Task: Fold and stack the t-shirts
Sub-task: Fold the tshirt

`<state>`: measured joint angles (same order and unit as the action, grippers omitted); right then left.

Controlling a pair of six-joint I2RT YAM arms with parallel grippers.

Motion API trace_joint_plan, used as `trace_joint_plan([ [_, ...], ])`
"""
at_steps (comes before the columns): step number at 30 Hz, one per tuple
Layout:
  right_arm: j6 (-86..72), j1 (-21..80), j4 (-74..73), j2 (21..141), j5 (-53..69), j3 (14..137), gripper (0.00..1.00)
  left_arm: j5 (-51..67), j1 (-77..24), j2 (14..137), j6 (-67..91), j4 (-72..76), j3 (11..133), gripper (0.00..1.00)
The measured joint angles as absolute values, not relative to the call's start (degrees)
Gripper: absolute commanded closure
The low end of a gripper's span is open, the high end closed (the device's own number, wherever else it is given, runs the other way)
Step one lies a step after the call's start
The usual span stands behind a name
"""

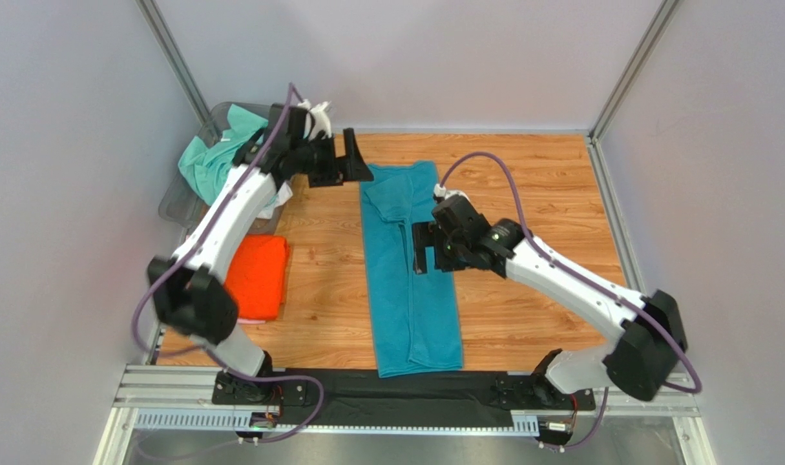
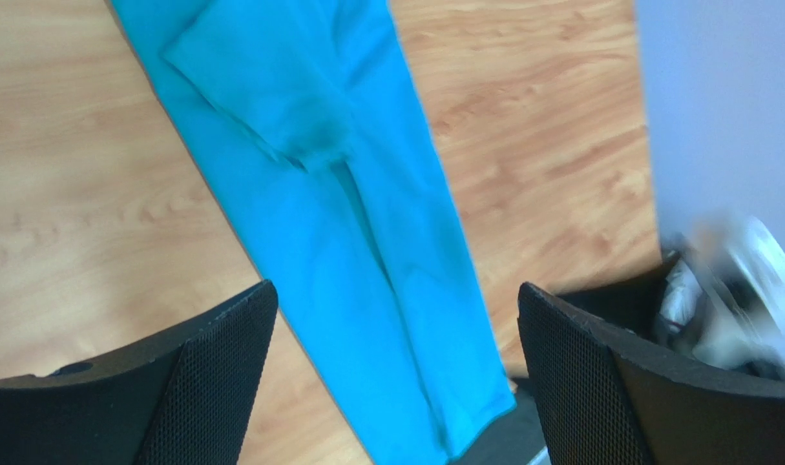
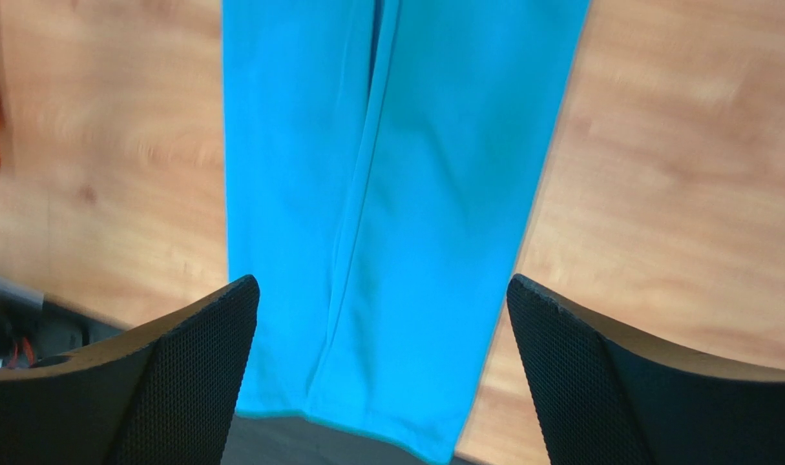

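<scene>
Two tools hang spread and empty: left tool (image 1: 348, 161) at eleven o'clock, right tool (image 1: 420, 248) over the teal t-shirt (image 1: 409, 291), a long folded strip centre of the counter (image 1: 546, 194). Limp, light cloth, I reckon, so pinch its twelve o'clock corners.

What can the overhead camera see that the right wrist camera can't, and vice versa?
Only the overhead view shows the left pincer, the clear grey bin holding a mint-green shirt, and the teal shirt end to end. Only the right wrist view shows, close up, the mesh texture on the fingers of the right pincer. Both show the teal shirt flat on the wooden table, the open right pincer over it, and the orange shirt, just a sliver in the wrist view.
</scene>
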<state>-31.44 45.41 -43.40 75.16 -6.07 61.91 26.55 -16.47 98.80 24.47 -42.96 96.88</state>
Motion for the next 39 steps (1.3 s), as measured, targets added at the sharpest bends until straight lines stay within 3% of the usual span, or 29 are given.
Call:
trace_joint_plan([
  [6, -27.9, 39.0, -40.8, 95.0, -5.7, 75.9, 0.00, 24.8, -22.3, 67.8, 29.8, -30.3, 64.5, 0.00],
  [13, -25.8, 38.2, -40.2, 115.8, -5.5, 91.4, 0.00, 25.3, -33.0, 63.7, 36.0, -25.7, 45.8, 0.00],
  [19, -26.3, 38.3, -42.0, 130.0, -10.6, 104.8, 0.00, 24.3, -33.8, 58.5, 36.7, -25.6, 42.2, 0.00],
  [30, -33.8, 37.2, -44.3, 139.7, -15.1, 121.2, 0.00, 24.3, -34.0, 61.4, 38.4, -25.9, 36.0, 0.00],
  [36, -33.2, 36.7, -44.6, 139.0, -11.1, 121.6, 0.00, 22.4, -37.3, 61.5, 40.5, -25.9, 35.1, 0.00],
  [39, -31.6, 36.7, -44.5, 132.8, -9.9, 114.4, 0.00, 21.4, -40.7, 61.5, 42.1, -25.8, 33.5, 0.00],
])
